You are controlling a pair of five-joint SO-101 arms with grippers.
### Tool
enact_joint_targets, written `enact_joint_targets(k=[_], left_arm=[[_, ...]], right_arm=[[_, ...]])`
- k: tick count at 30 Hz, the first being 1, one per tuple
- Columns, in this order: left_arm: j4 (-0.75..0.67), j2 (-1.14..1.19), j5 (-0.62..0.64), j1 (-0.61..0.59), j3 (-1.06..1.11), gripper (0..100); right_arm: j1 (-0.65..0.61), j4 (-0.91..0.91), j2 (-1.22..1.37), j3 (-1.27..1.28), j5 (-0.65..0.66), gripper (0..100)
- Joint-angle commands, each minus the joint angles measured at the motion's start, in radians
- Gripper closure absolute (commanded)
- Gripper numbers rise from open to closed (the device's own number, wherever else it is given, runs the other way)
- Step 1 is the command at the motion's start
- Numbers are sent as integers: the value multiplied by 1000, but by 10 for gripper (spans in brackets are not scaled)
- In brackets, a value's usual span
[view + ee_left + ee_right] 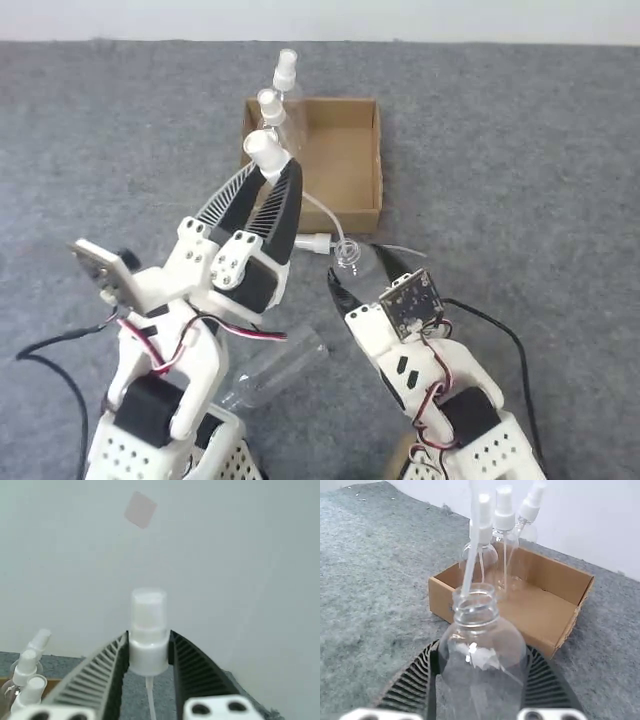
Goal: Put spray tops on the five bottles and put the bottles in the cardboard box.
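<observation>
Looking down from the high view, I saw the left gripper (275, 168) clamped on a white plastic spray top (262, 148) over the near left corner of the open brown cardboard box (340, 175). The right gripper (362, 272) held a clear plastic bottle (350, 258) upright just in front of the box. A second clear bottle (275, 370) lay on the grey felt mat (520, 150) between the arms.

In the left wrist view, both fingers pressed the spray top (148, 610) at its collar.

In the right wrist view, the jaws gripped the bottle's (480, 650) body. The top's thin dip tube (470, 565) reached the open neck's rim; I couldn't tell whether it had entered. Three capped bottles (481, 555) stood in the box.
</observation>
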Motion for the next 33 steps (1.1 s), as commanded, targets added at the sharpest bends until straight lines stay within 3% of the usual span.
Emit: enact_joint_targets(k=[1, 22, 33], left_arm=[[-34, -2, 5, 5, 4, 987], [-25, -11, 3, -31, 15, 987], [58, -11, 3, -49, 13, 987]], right_arm=[[-7, -24, -18, 23, 20, 923], [-5, -21, -18, 23, 20, 923], [-5, -18, -18, 23, 20, 923]])
